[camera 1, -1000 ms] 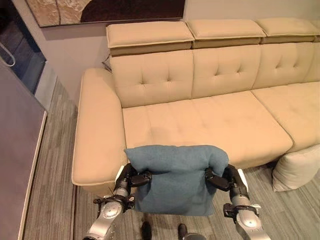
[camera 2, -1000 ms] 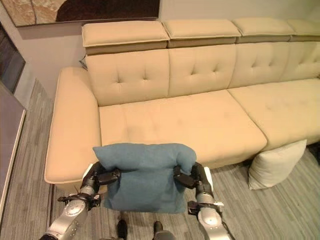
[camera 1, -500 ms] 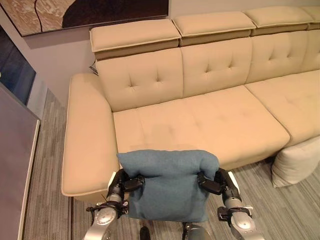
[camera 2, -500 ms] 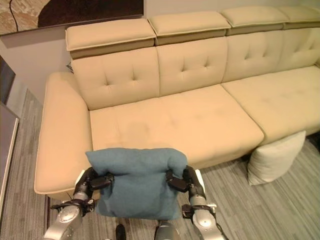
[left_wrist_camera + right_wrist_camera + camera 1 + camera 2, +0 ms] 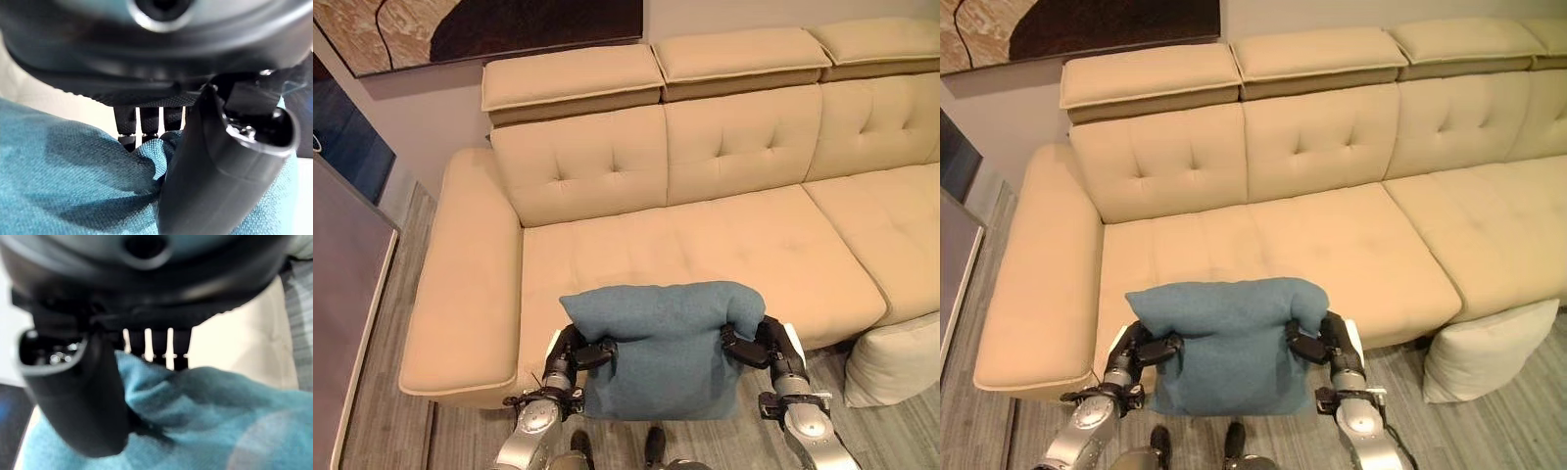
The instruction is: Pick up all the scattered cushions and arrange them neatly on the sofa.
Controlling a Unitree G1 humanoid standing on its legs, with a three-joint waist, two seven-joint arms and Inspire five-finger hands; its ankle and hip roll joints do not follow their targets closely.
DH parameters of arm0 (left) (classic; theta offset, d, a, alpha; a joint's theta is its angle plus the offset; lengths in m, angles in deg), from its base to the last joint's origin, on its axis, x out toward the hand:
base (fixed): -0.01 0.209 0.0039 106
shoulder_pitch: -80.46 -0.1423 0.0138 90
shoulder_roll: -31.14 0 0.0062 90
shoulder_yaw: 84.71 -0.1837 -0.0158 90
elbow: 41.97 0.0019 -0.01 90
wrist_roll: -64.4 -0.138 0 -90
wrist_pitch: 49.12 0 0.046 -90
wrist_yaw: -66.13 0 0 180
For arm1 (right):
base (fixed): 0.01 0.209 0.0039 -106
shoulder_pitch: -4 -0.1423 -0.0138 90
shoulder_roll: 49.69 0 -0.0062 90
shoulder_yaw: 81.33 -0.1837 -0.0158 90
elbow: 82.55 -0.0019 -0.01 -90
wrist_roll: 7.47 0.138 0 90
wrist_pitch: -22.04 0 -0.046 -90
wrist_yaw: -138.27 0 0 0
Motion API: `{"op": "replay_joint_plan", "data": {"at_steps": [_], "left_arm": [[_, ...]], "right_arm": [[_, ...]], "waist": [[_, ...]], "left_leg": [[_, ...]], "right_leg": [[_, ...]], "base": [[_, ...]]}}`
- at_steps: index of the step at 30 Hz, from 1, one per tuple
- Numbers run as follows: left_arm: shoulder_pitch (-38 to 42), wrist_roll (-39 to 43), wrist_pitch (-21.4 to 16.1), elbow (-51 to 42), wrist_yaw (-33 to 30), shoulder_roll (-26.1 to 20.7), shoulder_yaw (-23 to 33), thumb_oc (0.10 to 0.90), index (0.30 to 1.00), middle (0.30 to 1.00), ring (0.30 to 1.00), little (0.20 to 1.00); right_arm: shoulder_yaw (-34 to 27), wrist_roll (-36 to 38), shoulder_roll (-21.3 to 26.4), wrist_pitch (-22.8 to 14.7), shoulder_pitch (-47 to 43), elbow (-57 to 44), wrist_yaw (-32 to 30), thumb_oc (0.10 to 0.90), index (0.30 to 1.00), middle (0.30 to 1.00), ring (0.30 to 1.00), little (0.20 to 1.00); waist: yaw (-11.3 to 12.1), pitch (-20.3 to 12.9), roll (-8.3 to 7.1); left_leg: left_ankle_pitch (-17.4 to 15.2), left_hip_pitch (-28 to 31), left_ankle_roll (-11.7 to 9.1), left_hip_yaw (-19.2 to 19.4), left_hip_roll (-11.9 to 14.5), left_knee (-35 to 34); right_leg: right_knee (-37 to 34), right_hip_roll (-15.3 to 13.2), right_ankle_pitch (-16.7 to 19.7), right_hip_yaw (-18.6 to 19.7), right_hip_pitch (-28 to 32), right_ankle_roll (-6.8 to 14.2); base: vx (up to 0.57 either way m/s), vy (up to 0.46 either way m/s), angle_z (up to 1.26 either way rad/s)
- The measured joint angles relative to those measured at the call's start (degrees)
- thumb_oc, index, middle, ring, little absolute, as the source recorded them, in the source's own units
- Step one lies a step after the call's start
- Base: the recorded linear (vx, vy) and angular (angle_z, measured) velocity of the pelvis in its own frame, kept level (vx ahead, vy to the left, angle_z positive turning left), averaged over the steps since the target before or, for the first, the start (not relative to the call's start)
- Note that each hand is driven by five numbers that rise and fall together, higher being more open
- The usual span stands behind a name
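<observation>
A blue cushion (image 5: 661, 343) hangs upright in the air in front of the beige sofa (image 5: 705, 245), just before the seat's front edge. My left hand (image 5: 573, 354) is shut on its left upper corner and my right hand (image 5: 759, 345) is shut on its right upper corner. In the left wrist view the thumb (image 5: 215, 166) and fingers (image 5: 146, 125) pinch blue cloth (image 5: 63, 181). The right wrist view shows the thumb (image 5: 83, 391) pressed into the same cloth (image 5: 195, 416). A cream cushion (image 5: 893, 357) leans on the floor against the sofa's front at the right.
The sofa's left armrest (image 5: 460, 284) is wide and flat. Its seat (image 5: 685, 250) is bare. A framed picture (image 5: 480, 29) hangs on the wall above. A dark panel (image 5: 342, 284) stands at the left over grey plank flooring (image 5: 382, 421).
The whole view has shifted, so the camera moved closer to the sofa. Both hands still hold the blue cushion, now nearer the seat's front edge.
</observation>
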Motion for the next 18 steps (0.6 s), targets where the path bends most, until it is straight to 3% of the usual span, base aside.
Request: {"op": "replay_joint_plan", "data": {"at_steps": [1,3,5,6,10,12,16,18], "left_arm": [[-0.2,0.0,0.2,0.2,0.0,0.1,0.1,0.4,0.3,0.3,0.3,0.3],[-1.1,0.0,0.4,0.3,0.0,-0.5,0.5,0.4,0.3,0.3,0.3,0.3],[-1.8,0.0,0.4,0.3,0.0,-0.5,0.6,0.4,0.3,0.3,0.3,0.3],[-1.8,0.0,0.4,0.3,0.0,-0.7,0.6,0.4,0.3,0.3,0.3,0.3],[-1.5,0.0,0.4,-0.9,0.0,-1.5,1.5,0.4,0.3,0.3,0.3,0.3],[-1.5,0.0,0.4,-1.7,0.0,-2.1,1.6,0.4,0.3,0.3,0.3,0.3],[-1.3,0.0,0.4,-1.8,-0.1,-3.9,2.9,0.4,0.3,0.3,0.3,0.3],[-1.3,0.0,0.3,-1.8,-0.1,-4.1,3.5,0.4,0.3,0.3,0.3,0.3]], "right_arm": [[-0.2,0.0,-0.9,0.1,0.0,0.2,-0.1,0.4,0.3,0.3,0.3,0.3],[0.4,-0.1,-1.5,0.2,0.1,0.2,0.0,0.4,0.3,0.3,0.3,0.3],[0.6,-0.1,-1.6,0.3,0.5,0.2,0.1,0.4,0.3,0.3,0.3,0.3],[0.6,-0.1,-2.1,0.5,0.5,0.2,0.0,0.4,0.3,0.3,0.3,0.3],[0.9,-0.2,-2.4,0.5,0.5,0.0,0.1,0.4,0.3,0.3,0.3,0.3],[1.2,-0.2,-2.7,0.5,0.2,-0.1,0.2,0.4,0.3,0.3,0.3,0.3],[2.2,-0.3,-4.7,0.6,-0.3,-0.1,1.1,0.4,0.3,0.3,0.3,0.3],[2.5,-0.3,-4.8,0.6,-0.3,-0.1,1.4,0.4,0.3,0.3,0.3,0.3]], "waist": [[0.1,0.1,-0.07],[0.3,-0.1,0.24],[0.2,-0.5,1.88],[0.2,-0.7,2.02],[0.2,-0.9,1.77],[0.4,-0.9,1.81],[1.3,-0.8,2.06],[1.4,-0.7,2.1]], "left_leg": [[0.3,-1.0,0.1,2.9,0.0,0.1],[1.2,1.5,0.7,2.7,-0.9,-3.5],[3.2,5.0,2.5,1.0,-1.8,-7.7],[5.4,5.8,4.7,1.0,-2.2,-8.7],[4.6,8.4,6.7,2.5,-5.6,-11.2],[4.0,9.0,7.5,3.0,-6.6,-11.6],[2.5,11.0,9.6,2.4,-7.7,-11.4],[2.2,11.7,10.0,1.7,-8.1,-11.2]], "right_leg": [[-0.7,0.7,-0.4,0.3,1.0,0.1],[-0.4,1.2,-0.6,0.9,2.3,0.3],[-0.4,2.0,-1.6,2.0,3.9,1.6],[0.3,1.7,-2.4,2.7,3.9,2.2],[6.1,-2.2,-6.1,3.8,2.2,5.0],[11.1,-4.0,-8.4,4.2,0.2,6.3],[36.9,-8.4,-13.6,6.2,-11.2,11.9],[37.3,-9.8,-14.0,6.8,-12.8,12.7]], "base": [[0.31,0.133,-0.05],[0.19,0.101,-0.25],[0.17,0.107,-0.34],[0.14,0.112,-0.28],[0.11,0.132,-0.11],[0.05,0.122,-0.07],[0.03,0.048,0.09],[0.12,0.001,0.41]]}}
